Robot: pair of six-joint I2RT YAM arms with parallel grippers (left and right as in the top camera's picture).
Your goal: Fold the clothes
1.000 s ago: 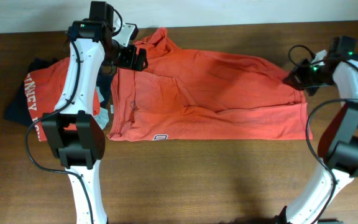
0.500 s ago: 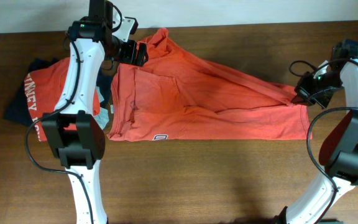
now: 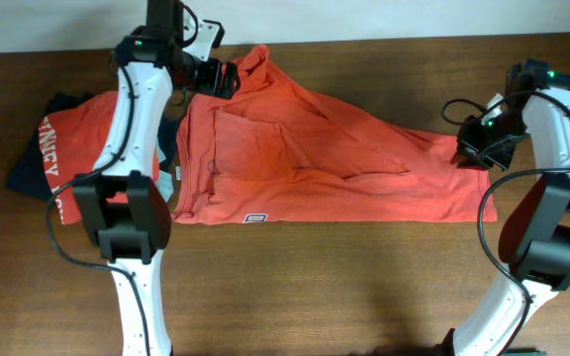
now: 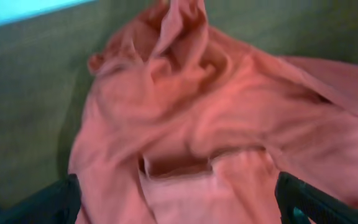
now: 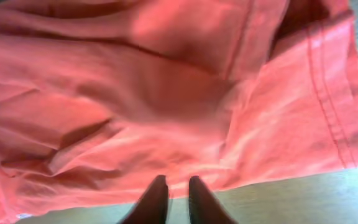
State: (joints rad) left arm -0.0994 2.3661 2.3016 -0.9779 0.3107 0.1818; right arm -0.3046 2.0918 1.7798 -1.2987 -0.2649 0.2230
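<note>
The orange-red short-sleeved T-shirt (image 3: 344,168) lies spread across the middle of the brown wooden table (image 3: 315,287). Its lower hem runs straight, parallel to the near edge. A broad band of bare wood lies in front of it, and only a thin strip lies behind its collar at the far edge.

At the far left, a second orange-red T-shirt (image 3: 67,138) with white lettering lies on a navy garment (image 3: 26,173), whose dark edge pokes out toward the table's left end. A sliver of pale grey-blue cloth (image 3: 165,184) shows between this pile and the spread shirt's left side.

The left gripper (image 3: 224,77) hangs over the spread shirt's upper left corner, beside the bunched collar. In the left wrist view its fingers (image 4: 58,199) stand wide apart at the two lower corners, with rumpled cloth between and below them. Whether they touch the cloth cannot be told.

A small white label (image 3: 255,217) sits at the lower hem, left of centre. From the collar a raised fold runs diagonally down to the shirt's right edge, where the right gripper (image 3: 466,150) is. Its fingers (image 5: 155,198) are drawn close together with only a thin slit between them, holding no cloth, above the shirt near its stitched hem. Bare wood lies to the right of that hem.
</note>
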